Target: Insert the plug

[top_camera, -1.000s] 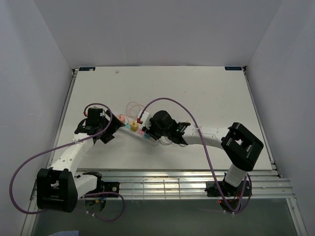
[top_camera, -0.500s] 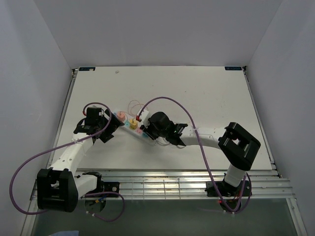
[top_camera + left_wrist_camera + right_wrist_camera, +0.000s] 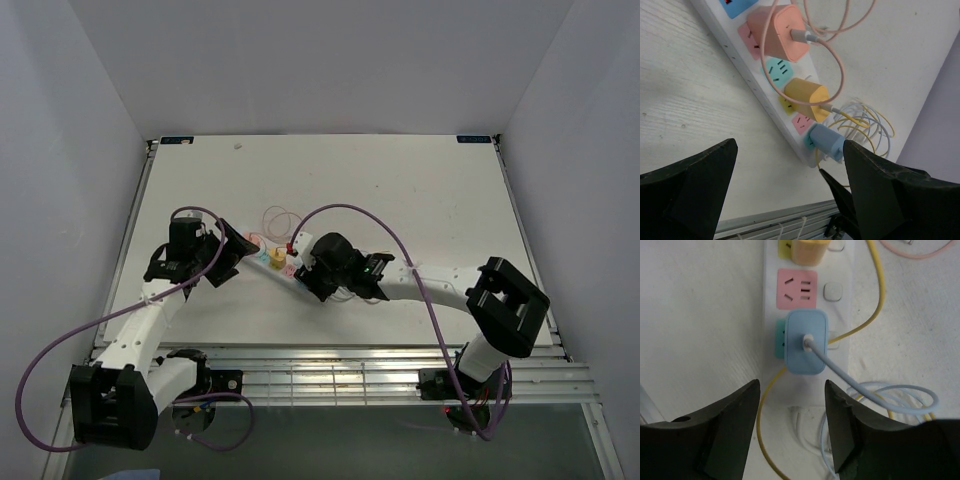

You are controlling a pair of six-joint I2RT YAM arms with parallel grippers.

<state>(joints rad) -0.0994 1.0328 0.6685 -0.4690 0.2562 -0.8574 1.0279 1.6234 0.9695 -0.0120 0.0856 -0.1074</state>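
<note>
While both jaws gape empty, the blue plug (image 3: 806,347) sits in the power strip (image 3: 840,320), coiled cables (image 3: 875,122) beside it.

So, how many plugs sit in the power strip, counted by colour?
Pink plug: 1
Yellow plug: 1
Blue plug: 1
Total: 3

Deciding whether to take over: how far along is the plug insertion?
Done: the light-blue square plug sits in the teal end socket of the white power strip, apparently seated. In hand: nothing; the right gripper and left gripper are open above the strip. Left: probably only confirming seating and retracting.
</note>
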